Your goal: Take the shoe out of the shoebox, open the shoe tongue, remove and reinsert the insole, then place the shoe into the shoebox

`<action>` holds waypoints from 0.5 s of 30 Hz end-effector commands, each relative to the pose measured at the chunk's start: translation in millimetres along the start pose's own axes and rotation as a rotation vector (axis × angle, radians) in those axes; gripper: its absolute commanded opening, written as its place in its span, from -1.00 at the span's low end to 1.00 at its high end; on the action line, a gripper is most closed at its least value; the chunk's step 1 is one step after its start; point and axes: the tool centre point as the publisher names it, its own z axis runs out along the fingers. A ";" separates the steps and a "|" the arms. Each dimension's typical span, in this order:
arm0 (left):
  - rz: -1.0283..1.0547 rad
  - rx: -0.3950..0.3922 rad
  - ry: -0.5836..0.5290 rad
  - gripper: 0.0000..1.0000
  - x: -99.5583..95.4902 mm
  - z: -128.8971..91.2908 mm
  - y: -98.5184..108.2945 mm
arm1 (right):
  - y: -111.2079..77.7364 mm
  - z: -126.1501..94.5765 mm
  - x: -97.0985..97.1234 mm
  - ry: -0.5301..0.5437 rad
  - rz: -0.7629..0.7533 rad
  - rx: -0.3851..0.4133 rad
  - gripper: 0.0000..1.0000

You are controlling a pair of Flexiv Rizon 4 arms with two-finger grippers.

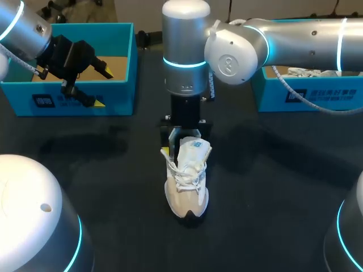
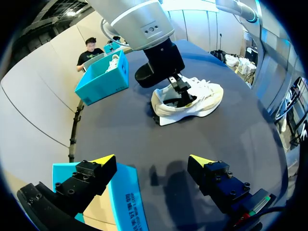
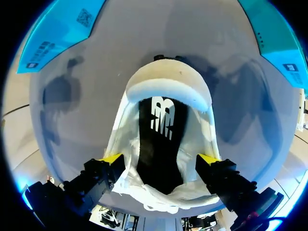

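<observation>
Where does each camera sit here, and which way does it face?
Head view: above and behind the robot, looking down on the table; both arms show, left gripper by the shoebox, right gripper at the shoe.
Left wrist view: on the left wrist, facing across the table toward the shoe; the open left gripper shows.
Right wrist view: on the right wrist, looking down into the shoe; the right gripper shows.
All three share the shoe.

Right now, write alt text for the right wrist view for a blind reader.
A white shoe stands on the dark table, tongue end of the opening between the spread yellow-tipped fingers of the right gripper, dark insole showing inside. Beyond the heel, a blue shoebox sits to one side, a second blue box to the other.
</observation>
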 end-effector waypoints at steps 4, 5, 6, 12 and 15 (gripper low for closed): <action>0.000 -0.004 0.000 1.00 1.0 -0.6 -0.4 | -3.8 -10.4 -1.7 -0.008 0.005 -0.039 1.00; 0.000 -0.004 0.000 1.00 1.0 -0.6 -0.4 | -4.1 -11.7 -2.4 -0.010 0.008 -0.045 1.00; 0.000 -0.004 0.000 1.00 1.0 -0.6 -0.4 | -4.6 -13.3 -3.0 -0.012 0.011 -0.050 1.00; 0.000 -0.004 0.000 1.00 1.0 -0.6 -0.4 | -6.6 -25.4 -4.7 -0.023 0.018 -0.067 1.00; 0.000 -0.004 0.000 1.00 1.0 -0.6 -0.4 | -8.1 -33.9 -5.1 -0.035 0.023 -0.080 1.00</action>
